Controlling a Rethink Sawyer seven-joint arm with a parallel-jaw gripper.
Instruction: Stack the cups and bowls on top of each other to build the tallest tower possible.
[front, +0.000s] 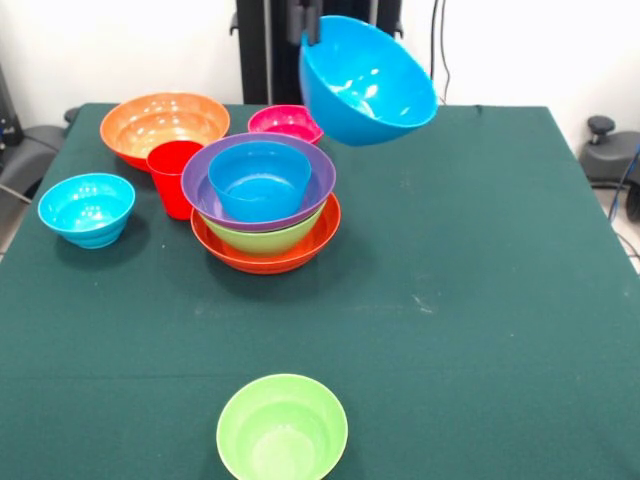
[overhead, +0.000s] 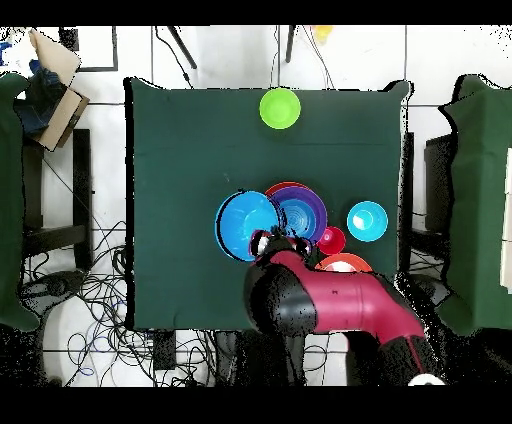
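My gripper (front: 311, 28) is shut on the rim of a large blue bowl (front: 368, 82) and holds it tilted in the air, up and to the right of the tower in the front view; in the overhead view the bowl (overhead: 245, 224) hangs beside the tower (overhead: 300, 212), with the gripper (overhead: 266, 243) at its rim. The tower (front: 266, 205) has a wide orange bowl as base, then a green, a purple and a blue bowl nested. The red cup (front: 174, 177) stands upright against its left side. Behind are an orange bowl (front: 164, 124) and a small magenta bowl (front: 285, 122).
A loose blue bowl (front: 87, 208) stands at the table's left, apart from the cup. A green bowl (front: 282, 428) sits alone at the near edge, also seen in the overhead view (overhead: 280, 107). The green tablecloth (front: 480, 300) covers the table.
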